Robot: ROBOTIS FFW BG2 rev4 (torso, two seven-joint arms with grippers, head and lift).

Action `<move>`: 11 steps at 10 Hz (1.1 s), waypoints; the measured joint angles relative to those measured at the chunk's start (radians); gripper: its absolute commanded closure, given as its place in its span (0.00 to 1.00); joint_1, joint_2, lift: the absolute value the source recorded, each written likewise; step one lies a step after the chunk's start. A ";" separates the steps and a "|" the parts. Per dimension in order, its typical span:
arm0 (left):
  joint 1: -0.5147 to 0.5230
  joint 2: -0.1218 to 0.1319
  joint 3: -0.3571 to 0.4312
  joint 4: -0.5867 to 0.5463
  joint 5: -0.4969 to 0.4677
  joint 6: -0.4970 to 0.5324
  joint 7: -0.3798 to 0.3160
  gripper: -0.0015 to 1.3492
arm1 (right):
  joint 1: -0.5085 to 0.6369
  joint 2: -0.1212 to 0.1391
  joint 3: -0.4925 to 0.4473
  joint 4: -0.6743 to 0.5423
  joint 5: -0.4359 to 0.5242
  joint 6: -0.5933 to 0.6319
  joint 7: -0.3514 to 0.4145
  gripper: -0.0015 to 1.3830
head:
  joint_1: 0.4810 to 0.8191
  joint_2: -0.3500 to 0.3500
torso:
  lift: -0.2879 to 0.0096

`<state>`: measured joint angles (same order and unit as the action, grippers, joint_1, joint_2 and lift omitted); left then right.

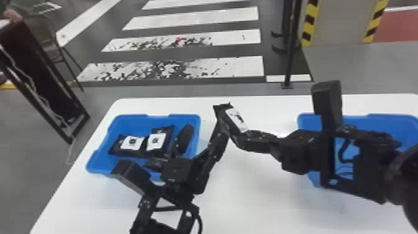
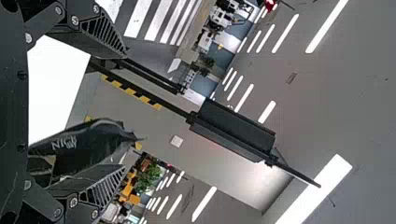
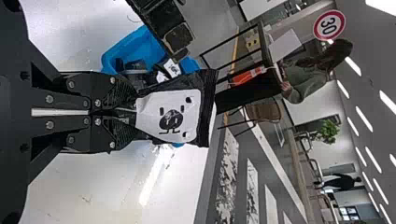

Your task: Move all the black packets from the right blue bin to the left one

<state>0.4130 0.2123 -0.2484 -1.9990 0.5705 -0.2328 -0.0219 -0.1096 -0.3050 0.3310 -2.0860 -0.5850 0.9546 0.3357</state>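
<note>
Pinching blk packet [image 3: 170, 112], end betw R jaws.

You have one black packet [image 3: 205, 107] held up, tilted, between the two bins; its white label carries a dark drawing. In the left blue bin [image 1: 102, 158], you see two more black packets [image 1: 132, 145], white labels showing, lying side by side. Your right blue bin [image 1: 373, 119] is partly hidden.
</note>
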 measured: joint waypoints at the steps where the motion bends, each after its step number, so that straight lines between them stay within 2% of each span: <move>1: -0.005 0.004 -0.015 0.000 0.010 0.001 -0.002 0.17 | -0.008 -0.002 0.021 0.011 -0.005 0.000 -0.002 0.84 | 0.63 0.79 | 0.40; 5: -0.013 0.008 -0.025 -0.002 0.031 0.037 -0.006 0.17 | -0.038 -0.006 0.087 0.010 -0.034 0.000 -0.003 0.84 | 0.63 0.82 | 0.40; 6: -0.010 0.006 -0.014 -0.002 0.026 0.051 -0.005 0.29 | -0.037 -0.007 0.096 0.003 -0.041 0.000 -0.003 0.84 | 0.63 0.84 | 0.40; 7: -0.008 0.004 -0.003 -0.001 0.018 0.064 -0.005 0.79 | -0.036 -0.008 0.102 0.001 -0.045 0.002 -0.004 0.84 | 0.63 0.85 | 0.40; 8: -0.006 0.002 0.003 -0.002 0.013 0.087 -0.004 0.89 | -0.036 -0.009 0.103 0.001 -0.045 0.003 -0.004 0.84 | 0.63 0.85 | 0.40; 11: -0.006 0.000 0.007 -0.003 0.022 0.098 -0.003 0.90 | -0.043 -0.010 0.104 0.008 -0.043 -0.010 -0.003 0.84 | 0.63 0.85 | 0.40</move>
<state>0.4073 0.2128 -0.2415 -2.0018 0.5925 -0.1353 -0.0250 -0.1527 -0.3145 0.4348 -2.0782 -0.6284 0.9444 0.3329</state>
